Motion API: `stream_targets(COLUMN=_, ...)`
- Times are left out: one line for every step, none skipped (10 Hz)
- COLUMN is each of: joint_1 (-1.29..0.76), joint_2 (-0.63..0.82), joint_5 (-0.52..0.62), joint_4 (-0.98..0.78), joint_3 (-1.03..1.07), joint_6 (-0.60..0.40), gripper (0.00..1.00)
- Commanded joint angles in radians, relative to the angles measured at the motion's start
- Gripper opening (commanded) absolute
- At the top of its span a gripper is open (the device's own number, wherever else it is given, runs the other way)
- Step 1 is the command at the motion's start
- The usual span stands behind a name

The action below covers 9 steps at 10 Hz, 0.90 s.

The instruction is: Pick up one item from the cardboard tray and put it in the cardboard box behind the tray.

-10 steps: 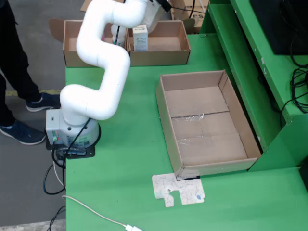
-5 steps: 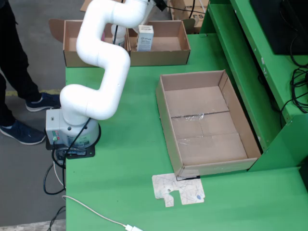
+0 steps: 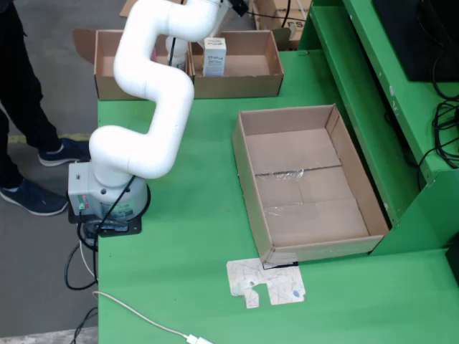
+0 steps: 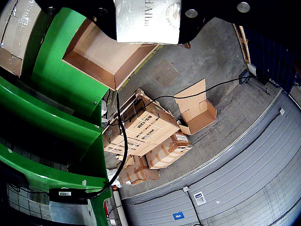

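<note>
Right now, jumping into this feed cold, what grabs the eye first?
The big white arm rears up the left of the fixed view, reaching over the back cardboard box, where a small white carton sits under its head. The large cardboard tray on the green table looks empty. In the wrist view, that carton fills the top edge.

White arm bent, reaching rearward
</note>
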Motion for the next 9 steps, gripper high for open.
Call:
stream_targets(joint_1=-0.005, joint_2=0.045, joint_5=0.003, joint_4=0.015, joint_3=0.029, joint_6=0.003, gripper=0.00)
stream_targets(joint_1=-0.005, joint_2=0.045, joint_5=0.003, joint_4=0.015, joint_3=0.029, joint_6=0.003, gripper=0.00)
stream_targets(joint_1=-0.005, joint_2=0.045, joint_5=0.003, joint_4=0.015, joint_3=0.029, joint_6=0.003, gripper=0.00)
stream_targets(joint_1=-0.005, joint_2=0.045, joint_5=0.003, joint_4=0.015, joint_3=0.029, joint_6=0.003, gripper=0.00)
stream_targets(joint_1=-0.005, joint_2=0.045, joint_5=0.003, joint_4=0.015, joint_3=0.029, joint_6=0.003, gripper=0.00)
stream_targets(joint_1=-0.005, joint_2=0.045, joint_5=0.003, joint_4=0.015, joint_3=0.029, joint_6=0.003, gripper=0.00)
stream_targets(joint_1=0.026, joint_2=0.056, joint_5=-0.029, joint_4=-0.010, joint_3=0.029, joint_6=-0.030, gripper=0.00)
stream_targets(joint_1=0.046, joint_2=0.051, joint_5=-0.068, joint_4=-0.004, joint_3=0.029, joint_6=-0.037, gripper=0.00)
stream_targets(joint_1=0.057, joint_2=0.051, joint_5=-0.079, joint_4=-0.010, joint_3=0.029, joint_6=-0.043, gripper=0.00)
